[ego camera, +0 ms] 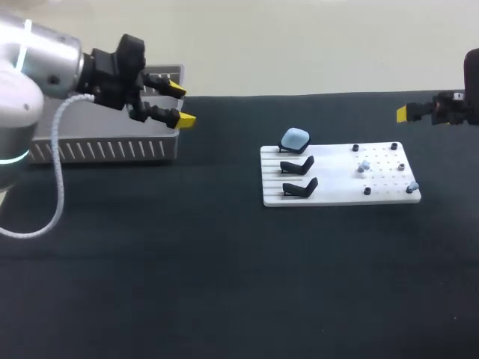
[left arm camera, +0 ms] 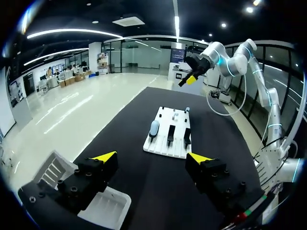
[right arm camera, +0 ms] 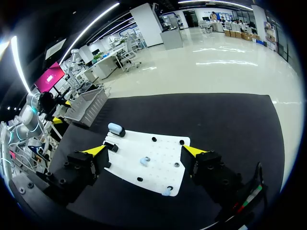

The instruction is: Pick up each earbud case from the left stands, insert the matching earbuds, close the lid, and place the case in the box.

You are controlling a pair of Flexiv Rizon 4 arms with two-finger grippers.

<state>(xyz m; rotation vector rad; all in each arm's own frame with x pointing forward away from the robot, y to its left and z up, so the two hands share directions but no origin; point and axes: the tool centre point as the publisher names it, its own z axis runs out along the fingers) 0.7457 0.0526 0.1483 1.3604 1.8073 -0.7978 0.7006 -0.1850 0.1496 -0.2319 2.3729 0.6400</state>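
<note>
Smoothly rounded, the pale-blue case (ego camera: pixel 295 137) sits on the farthest of three angled black stands (ego camera: pixel 298 164) on a ribbed white board (ego camera: pixel 337 196), with small earbuds (ego camera: pixel 362 167) on its pegged half. Left gripper (ego camera: pixel 182 104) hangs wide open and empty by the slatted grey box (ego camera: pixel 112 151). Right gripper (right arm camera: pixel 145 150) gapes wide, holding nothing.

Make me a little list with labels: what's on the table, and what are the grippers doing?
stands: three, black, on the white board
earbud case: blue, on the far stand; other two empty
earbuds: small, pale, on the board
box: grey, at the left
left gripper: open, empty, by the box
right gripper: open, empty, past the board's right
</note>
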